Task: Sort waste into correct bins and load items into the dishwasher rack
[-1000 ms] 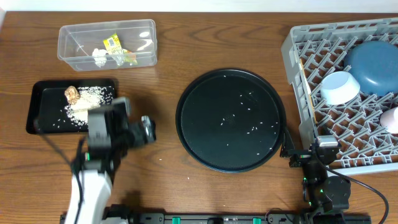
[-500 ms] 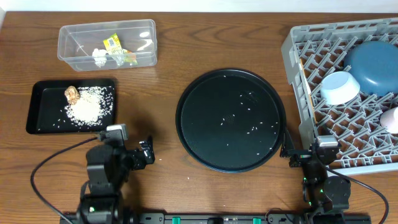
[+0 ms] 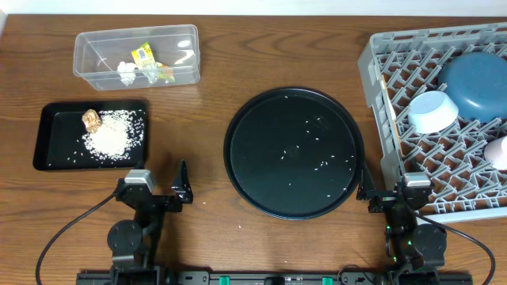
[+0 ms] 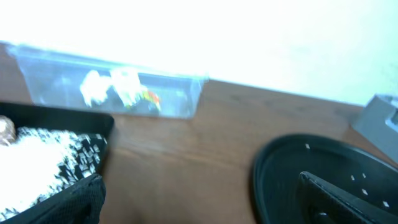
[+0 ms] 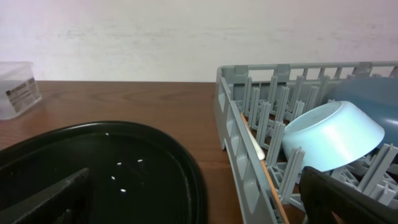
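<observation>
Soft, even light falls from above in the overhead view. The wooden surface (image 3: 214, 47) is sharp, with short, faint shadows. Small white glints sit on the clear tub (image 3: 136, 55) at 11 o'clock, and the round black tray (image 3: 261, 158) has a dull sheen. The left wrist view is blurred throughout, its wall blown out white from 10 to 2 o'clock. The right wrist view is crisp on the dishwasher rack (image 5: 231, 134), but the dark fingers (image 5: 46, 200) of the right tool (image 5: 196, 186) at 7 and 5 o'clock are out of focus.
</observation>
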